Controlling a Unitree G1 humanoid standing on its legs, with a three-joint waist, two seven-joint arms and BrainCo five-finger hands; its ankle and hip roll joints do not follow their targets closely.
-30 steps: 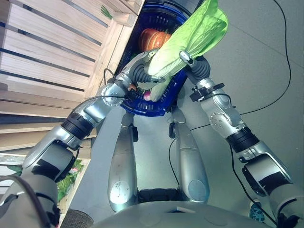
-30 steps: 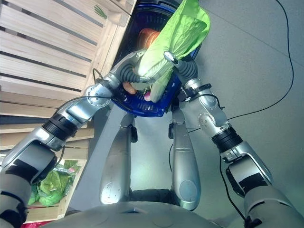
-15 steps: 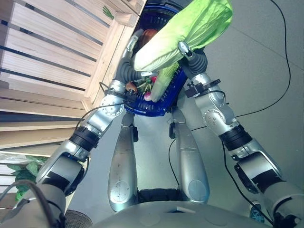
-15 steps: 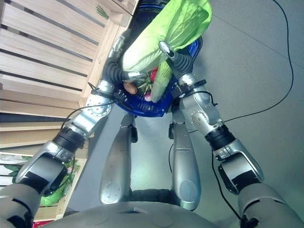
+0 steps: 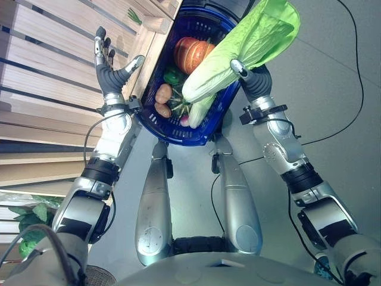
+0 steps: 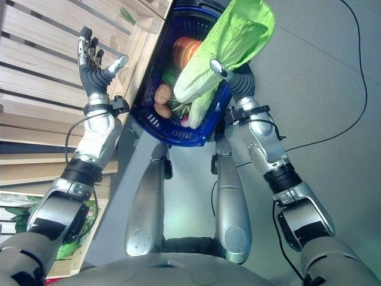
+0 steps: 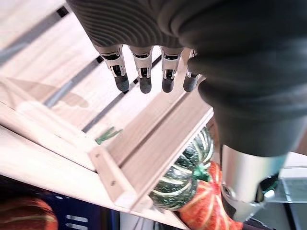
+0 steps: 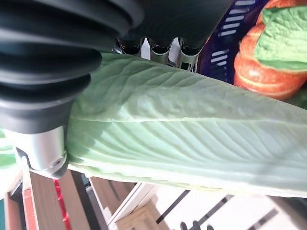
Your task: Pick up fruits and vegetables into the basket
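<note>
We see a pale green, veined cabbage [image 5: 238, 53]; a deep blue basket [image 5: 178, 134]; an orange ribbed pumpkin [image 5: 191, 52]; pale wooden slats [image 5: 53, 59].

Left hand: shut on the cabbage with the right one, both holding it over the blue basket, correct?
Not quite. The left hand is open and holds nothing, raised by the wooden crate, as the left eye view shows. Only the right hand is shut on the cabbage, over the blue basket.

Left hand [image 5: 109, 65] splayed (right hand [image 5: 250, 80] clenched)
</note>
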